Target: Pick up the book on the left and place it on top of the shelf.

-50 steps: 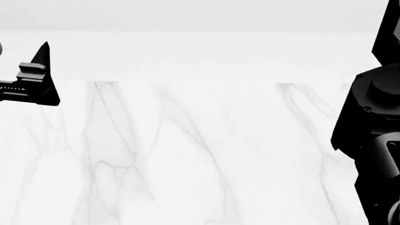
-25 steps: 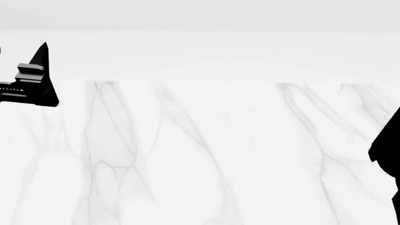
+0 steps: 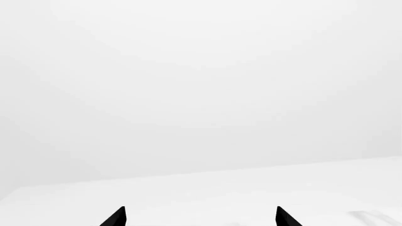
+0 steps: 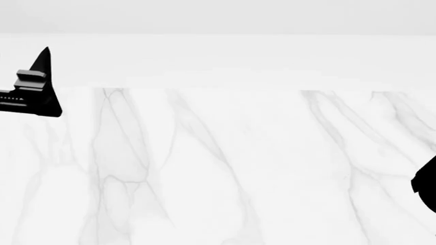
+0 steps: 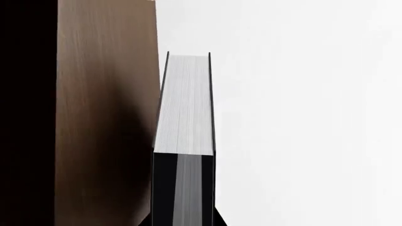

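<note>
Since the earlier head view, the right arm (image 4: 428,190) has moved almost out of sight; only a dark piece shows at the edge of the marble table (image 4: 218,163). The left gripper (image 3: 199,217) hangs over the table with its jaws apart and nothing between them. In the right wrist view the book (image 5: 183,136) sits close against a brown board of the shelf (image 5: 107,117). It seems the right gripper carries it, but I cannot tell its state.
</note>
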Robot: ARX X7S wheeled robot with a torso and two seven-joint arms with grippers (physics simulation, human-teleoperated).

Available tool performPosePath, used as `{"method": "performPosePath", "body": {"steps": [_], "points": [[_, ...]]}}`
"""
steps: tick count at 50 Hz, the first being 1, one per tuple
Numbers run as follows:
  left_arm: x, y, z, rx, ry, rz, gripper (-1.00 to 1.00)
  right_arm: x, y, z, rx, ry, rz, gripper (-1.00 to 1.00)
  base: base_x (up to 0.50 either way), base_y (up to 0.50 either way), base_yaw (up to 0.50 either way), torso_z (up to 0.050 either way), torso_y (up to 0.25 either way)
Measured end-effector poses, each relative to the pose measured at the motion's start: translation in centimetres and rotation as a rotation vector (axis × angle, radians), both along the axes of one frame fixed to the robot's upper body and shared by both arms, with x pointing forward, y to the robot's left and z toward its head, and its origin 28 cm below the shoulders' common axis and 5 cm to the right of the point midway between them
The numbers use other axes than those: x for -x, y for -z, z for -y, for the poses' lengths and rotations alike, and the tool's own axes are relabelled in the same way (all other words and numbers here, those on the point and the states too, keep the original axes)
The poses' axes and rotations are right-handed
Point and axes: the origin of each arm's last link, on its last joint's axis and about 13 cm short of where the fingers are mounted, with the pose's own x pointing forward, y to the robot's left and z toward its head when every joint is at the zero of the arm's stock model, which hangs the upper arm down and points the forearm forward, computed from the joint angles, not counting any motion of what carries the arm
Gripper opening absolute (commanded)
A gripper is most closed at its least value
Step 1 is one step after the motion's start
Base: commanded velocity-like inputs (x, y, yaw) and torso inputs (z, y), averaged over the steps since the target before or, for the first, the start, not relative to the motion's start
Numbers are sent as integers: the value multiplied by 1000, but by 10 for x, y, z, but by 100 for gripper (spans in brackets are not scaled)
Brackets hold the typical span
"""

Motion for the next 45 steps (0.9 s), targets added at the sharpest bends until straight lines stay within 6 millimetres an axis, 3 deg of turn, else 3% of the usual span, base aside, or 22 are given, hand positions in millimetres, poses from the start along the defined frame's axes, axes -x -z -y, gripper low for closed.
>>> {"method": "performPosePath", "body": {"steps": [22, 23, 45], "points": [[2, 3, -2, 3, -9, -5, 100, 0, 17, -2, -5, 9, 76, -100, 0, -1, -2, 0, 0], [2, 3, -2, 3, -9, -5, 100, 0, 18, -2, -5, 8, 79, 100, 0, 0, -3, 0, 0], [1, 4, -2, 5, -8, -8, 100, -1, 21, -3, 23, 34, 142, 100, 6, -4, 2, 0, -4]]}}
